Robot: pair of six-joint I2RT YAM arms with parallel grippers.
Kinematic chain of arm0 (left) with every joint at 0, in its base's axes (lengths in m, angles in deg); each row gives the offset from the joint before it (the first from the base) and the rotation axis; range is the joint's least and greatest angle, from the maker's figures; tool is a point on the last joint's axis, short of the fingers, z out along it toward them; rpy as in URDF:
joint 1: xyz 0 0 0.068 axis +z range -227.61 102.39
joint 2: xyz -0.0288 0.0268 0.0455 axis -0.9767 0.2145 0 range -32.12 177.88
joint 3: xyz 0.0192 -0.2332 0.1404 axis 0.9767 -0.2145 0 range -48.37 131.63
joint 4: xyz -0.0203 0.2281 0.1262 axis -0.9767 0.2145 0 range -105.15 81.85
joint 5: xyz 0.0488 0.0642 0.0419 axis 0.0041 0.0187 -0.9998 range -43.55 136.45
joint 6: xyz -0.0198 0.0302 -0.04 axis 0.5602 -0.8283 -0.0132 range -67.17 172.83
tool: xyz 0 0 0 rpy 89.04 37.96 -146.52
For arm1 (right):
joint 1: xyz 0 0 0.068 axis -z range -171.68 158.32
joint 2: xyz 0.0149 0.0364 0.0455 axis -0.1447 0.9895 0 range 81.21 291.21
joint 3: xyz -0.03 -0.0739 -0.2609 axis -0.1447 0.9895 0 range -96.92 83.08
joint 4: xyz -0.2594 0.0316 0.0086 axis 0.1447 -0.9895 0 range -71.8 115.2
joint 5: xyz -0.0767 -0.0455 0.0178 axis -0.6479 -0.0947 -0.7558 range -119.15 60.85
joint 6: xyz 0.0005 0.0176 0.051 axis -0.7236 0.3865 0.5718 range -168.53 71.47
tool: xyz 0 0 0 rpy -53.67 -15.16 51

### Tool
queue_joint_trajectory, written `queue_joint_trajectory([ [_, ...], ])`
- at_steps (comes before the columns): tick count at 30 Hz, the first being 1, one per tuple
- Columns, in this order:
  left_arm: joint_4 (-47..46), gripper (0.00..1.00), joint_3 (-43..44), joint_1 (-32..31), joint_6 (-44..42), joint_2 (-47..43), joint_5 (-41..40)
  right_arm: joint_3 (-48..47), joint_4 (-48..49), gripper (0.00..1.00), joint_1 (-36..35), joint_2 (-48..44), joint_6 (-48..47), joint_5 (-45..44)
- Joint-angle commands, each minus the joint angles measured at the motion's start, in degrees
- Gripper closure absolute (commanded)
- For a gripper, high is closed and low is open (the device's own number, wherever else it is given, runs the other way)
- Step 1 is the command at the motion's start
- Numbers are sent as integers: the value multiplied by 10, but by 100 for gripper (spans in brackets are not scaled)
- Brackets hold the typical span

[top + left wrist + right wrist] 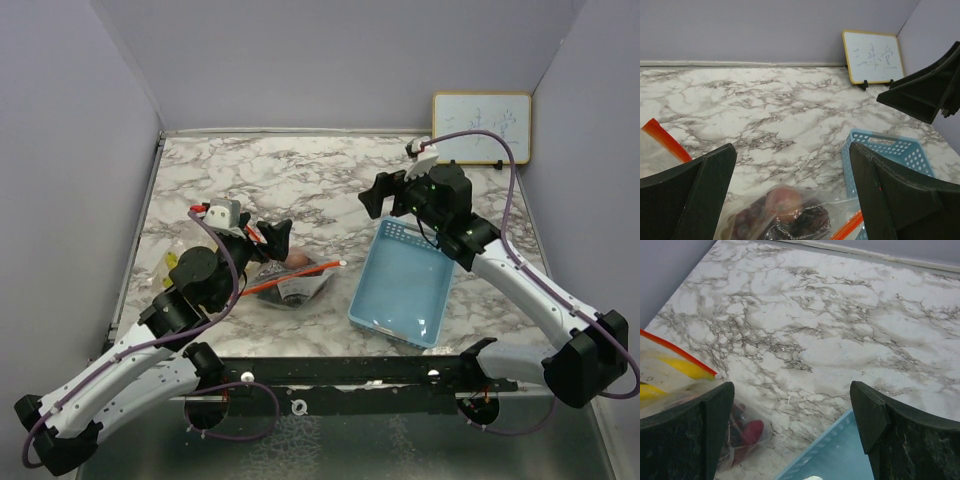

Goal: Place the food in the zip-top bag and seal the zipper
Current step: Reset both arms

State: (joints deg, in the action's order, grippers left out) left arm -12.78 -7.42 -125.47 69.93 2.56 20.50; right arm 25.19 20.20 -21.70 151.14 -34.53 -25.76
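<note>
The clear zip-top bag (295,282) lies on the marble table left of centre, with its orange zipper strip (300,273) across it. In the left wrist view the bag (790,210) holds dark purple grapes (807,217) and a reddish round fruit (782,200). In the right wrist view the bag (675,385) shows a magenta piece, and a second bag shows yellow bananas (685,367) under its zipper strip (680,354). My left gripper (276,241) (791,150) is open and empty high up near the bag. My right gripper (373,200) (790,387) is open and empty, above the basket's far corner.
A light blue plastic basket (400,290) lies right of the bag; it shows in the left wrist view (890,150) and the right wrist view (835,455). A small whiteboard (481,127) leans on the back wall at right. Grey walls close in the table.
</note>
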Motion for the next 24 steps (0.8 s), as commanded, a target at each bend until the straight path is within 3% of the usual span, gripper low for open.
queue_joint_trajectory([
  [1, 11, 1, 14, 2, -11, 10, 27, -2, -30, 0, 0, -16, 6, -42],
  [24, 6, 1, 14, 2, -21, 27, 56, 13, -48, 1, 0, -18, -30, -55],
])
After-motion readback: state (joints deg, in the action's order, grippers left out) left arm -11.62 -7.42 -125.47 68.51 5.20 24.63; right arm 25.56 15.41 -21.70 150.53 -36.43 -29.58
